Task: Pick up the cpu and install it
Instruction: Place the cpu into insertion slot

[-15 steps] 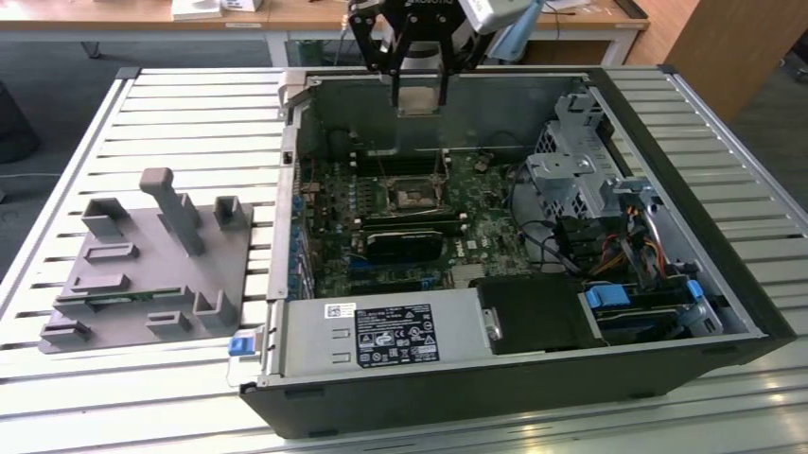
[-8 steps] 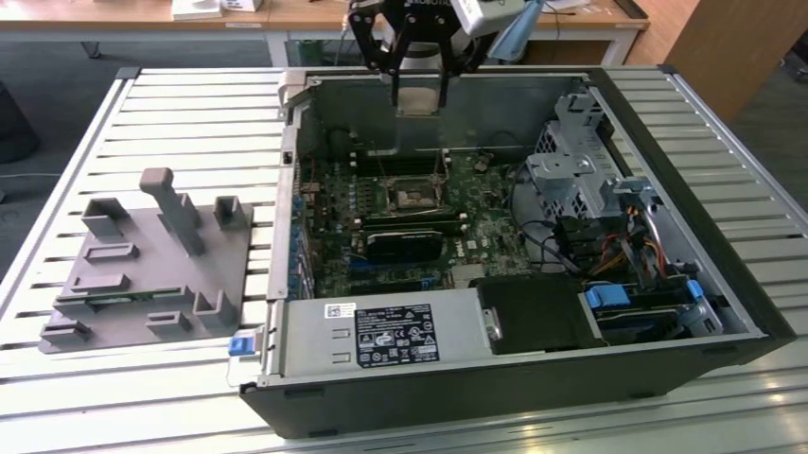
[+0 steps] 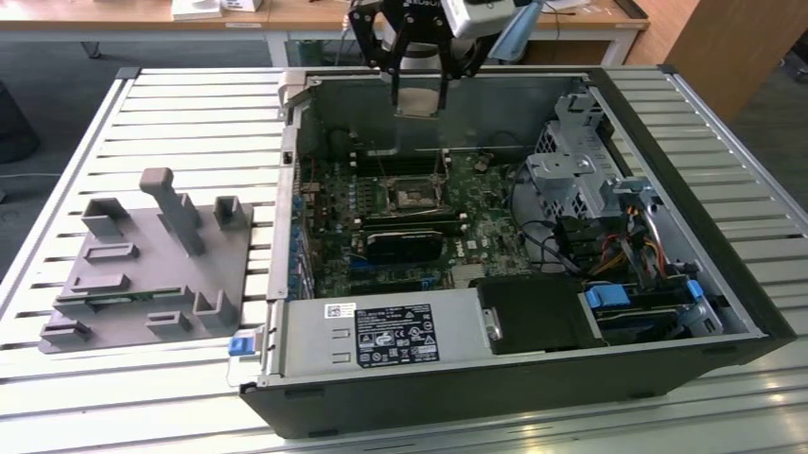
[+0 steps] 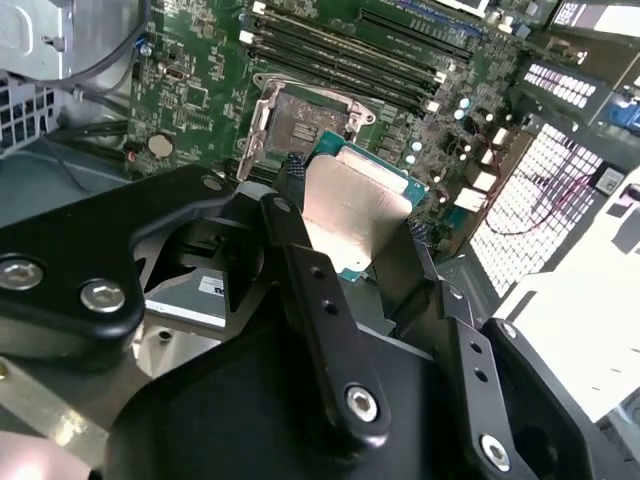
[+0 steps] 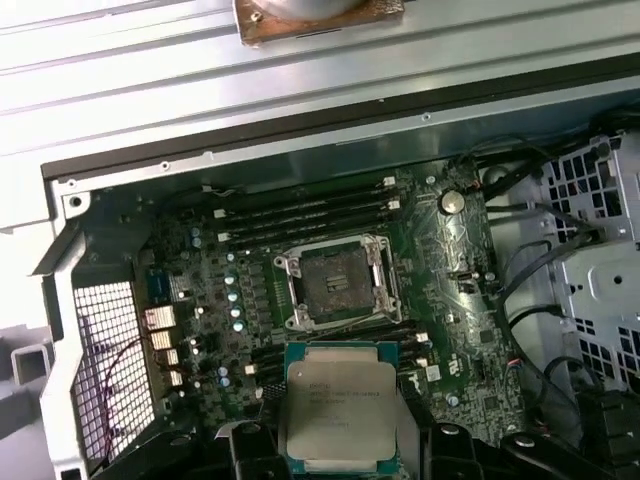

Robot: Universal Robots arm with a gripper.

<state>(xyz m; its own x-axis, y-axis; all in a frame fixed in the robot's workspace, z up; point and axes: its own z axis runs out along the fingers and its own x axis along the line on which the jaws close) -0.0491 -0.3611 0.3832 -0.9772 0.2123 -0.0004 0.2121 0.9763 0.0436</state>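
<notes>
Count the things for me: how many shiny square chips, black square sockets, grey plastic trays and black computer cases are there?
Silvery-grey flat square cpu chip: 1
Black square socket with a metal frame: 1
Grey plastic tray with upright blocks: 1
Black open metal computer case: 1
Total: 4

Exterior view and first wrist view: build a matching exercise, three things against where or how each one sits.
1. silvery-grey square cpu
2. black square socket with metal frame
3. grey moulded plastic fixture

A. lies on the slatted metal table, outside the black computer case
B. gripped in the black hand
C. empty, on the green motherboard

Pairs: 1-B; 2-C; 3-A.
</notes>
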